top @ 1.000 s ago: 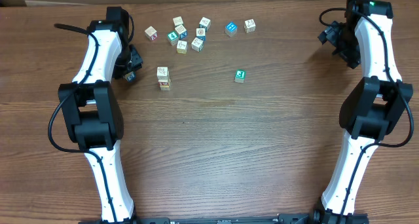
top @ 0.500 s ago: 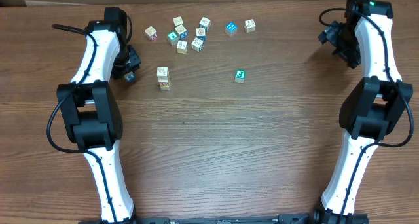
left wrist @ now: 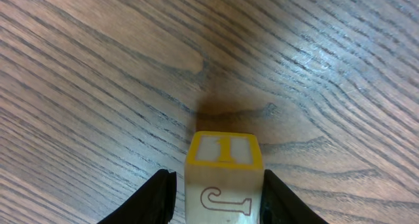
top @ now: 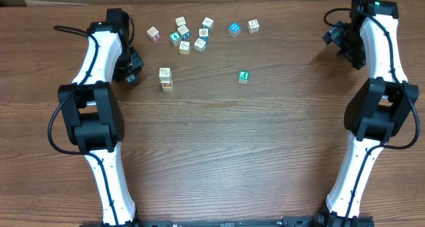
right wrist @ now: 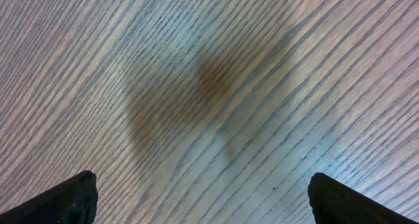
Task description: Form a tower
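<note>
While the left gripper is clasping a cube near the table's far-left corner, the tower is standing apart, nearer the middle; the right gripper is hanging wide open.

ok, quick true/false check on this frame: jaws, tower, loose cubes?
1. A yellow-edged cube sits between the left jaws. True.
2. The right jaws hold a cube. False: they stand wide open over bare table.
3. Seen from overhead, the tower stands between that cube and a lone green-faced cube. True.
4. The yellow-edged cube already rests on the tower. False: it is apart from the tower, off to one side.
</note>
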Tool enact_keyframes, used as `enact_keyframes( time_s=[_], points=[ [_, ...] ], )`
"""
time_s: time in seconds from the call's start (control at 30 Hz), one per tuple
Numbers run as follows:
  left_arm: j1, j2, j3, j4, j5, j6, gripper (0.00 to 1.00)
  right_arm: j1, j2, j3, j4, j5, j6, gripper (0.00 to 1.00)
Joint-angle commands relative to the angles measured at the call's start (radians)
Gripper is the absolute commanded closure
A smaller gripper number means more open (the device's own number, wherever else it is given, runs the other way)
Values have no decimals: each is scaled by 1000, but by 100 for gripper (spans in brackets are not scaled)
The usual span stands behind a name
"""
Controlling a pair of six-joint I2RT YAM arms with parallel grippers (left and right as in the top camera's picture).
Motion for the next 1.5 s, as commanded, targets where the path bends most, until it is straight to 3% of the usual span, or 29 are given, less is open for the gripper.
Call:
enact_keyframes(
  time_s=[0.0,0.13,0.3,0.5,0.73,0.9,1.47],
  points=[
    [10,-7,-9,6,-18,6,65,-3,-49,9,0,3,0,0],
    [10,-7,-9,15,-18,26,71,-3,-49,9,0,3,0,0],
    [11,-15,17,-13,-16,77,70,-3,-49,8,0,3,0,0],
    [11,-41,177,-142,-15,83,73,-3,-49,9,0,3,0,0],
    [3,-129,328,-258,37,183,73,-3,-49,9,0,3,0,0],
    [-17,-170,331,-302,172,305,74,-3,-49,9,0,3,0,0],
    [-148,-170,314,-389,174,427,75,-3,-49,9,0,3,0,0]
  ],
)
